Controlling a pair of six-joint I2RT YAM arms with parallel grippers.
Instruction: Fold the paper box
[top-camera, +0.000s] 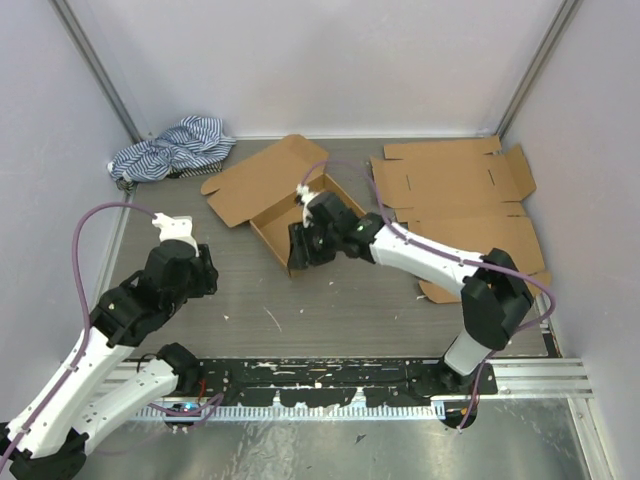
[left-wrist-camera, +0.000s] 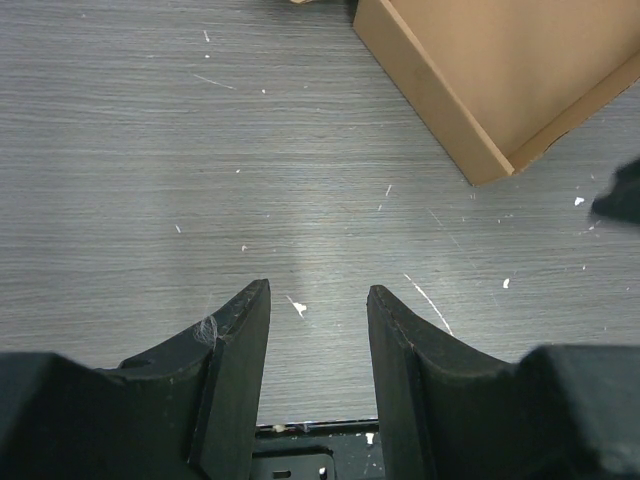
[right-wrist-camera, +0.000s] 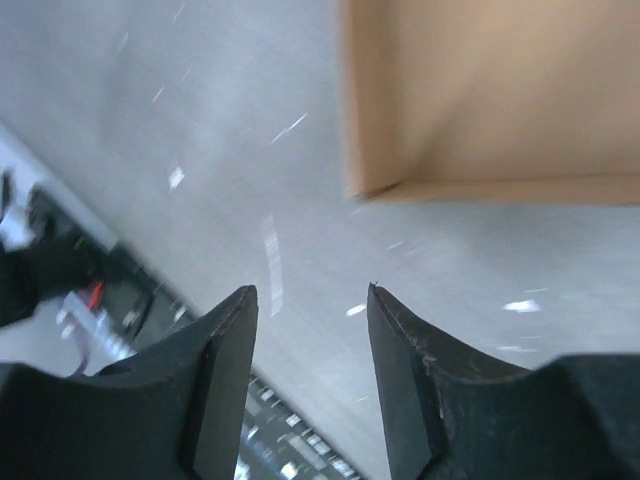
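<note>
paper box (top-camera: 268, 190) mid-table, looks half done: tray walls up, lid flap lying open behind (closing it is left, i'd judge). right gripper (right-wrist-camera: 310, 300) parted, empty, beside near corner. left gripper (left-wrist-camera: 318, 300) parted, idle, apart.

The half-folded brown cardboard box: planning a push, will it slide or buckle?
Probably slides easily: the half-folded brown cardboard box looks thin and empty on the smooth grey table. Its open lid flap likely flexes rather than staying stiff.
</note>
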